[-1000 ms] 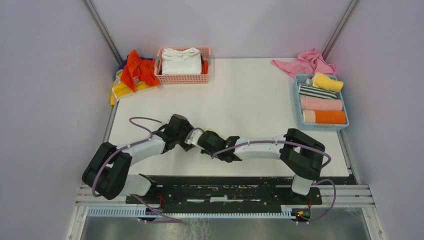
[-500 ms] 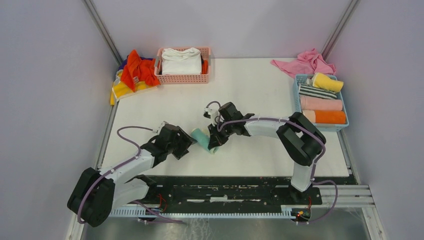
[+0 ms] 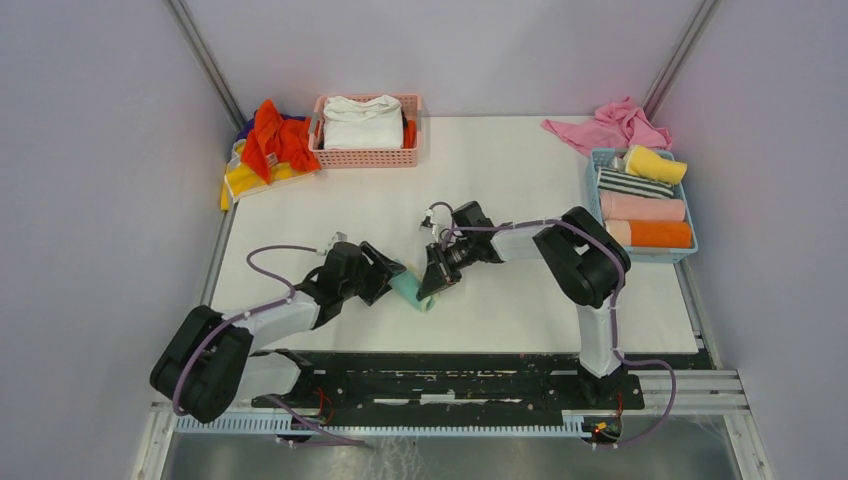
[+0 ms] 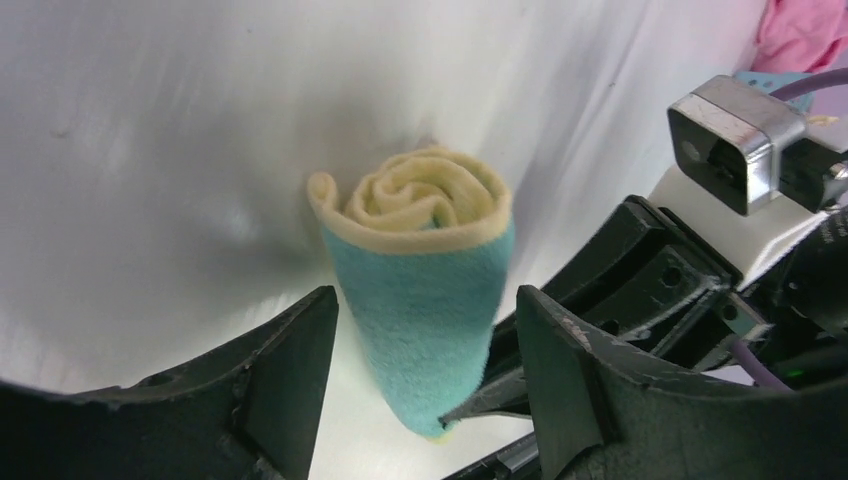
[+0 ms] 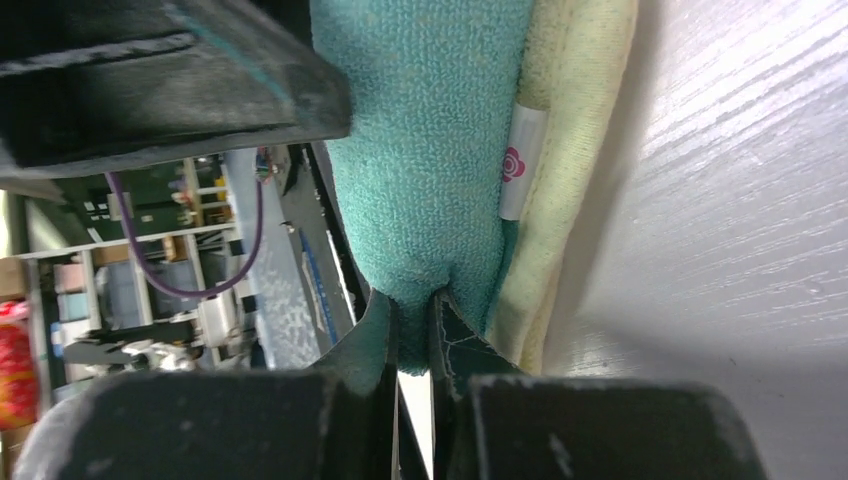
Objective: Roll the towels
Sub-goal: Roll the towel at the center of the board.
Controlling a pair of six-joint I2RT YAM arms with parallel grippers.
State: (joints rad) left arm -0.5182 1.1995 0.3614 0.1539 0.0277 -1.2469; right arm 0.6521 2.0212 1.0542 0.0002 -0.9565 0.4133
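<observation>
— In the lower middle of the overhead view, on the white table [image 3: 520,170], we have the rolled towel [image 3: 411,291], teal outside and pale yellow inside, between our two arms. Why are both arms on it?
— We think it is to stop the roll springing loose. Our right gripper [image 3: 438,281] is clamped on a pinch of the teal cloth at one end. Its wrist view shows the fingertips [image 5: 375,330] nipped together with terry squeezed between them.
— And the left gripper [image 3: 384,284]?
— Its jaws stand wide, one on each side of the roll. Its wrist view shows a gap at the left finger, and on the right we cannot tell whether it touches. We judge that it holds nothing.
— So is the roll finished?
— The spiral at its end looks tight, but a flap is still loose, so we judge the rolling not quite done and more adjusting on the table next. The blue basket [image 3: 650,255] at the right edge holds four rolls side by side, so this one likely belongs there.
— What about the rest?
— The loose pile [image 3: 268,145] at the upper left, orange-red over yellow, lies beside the pink basket [image 3: 365,157] and is not yet rolled.
</observation>
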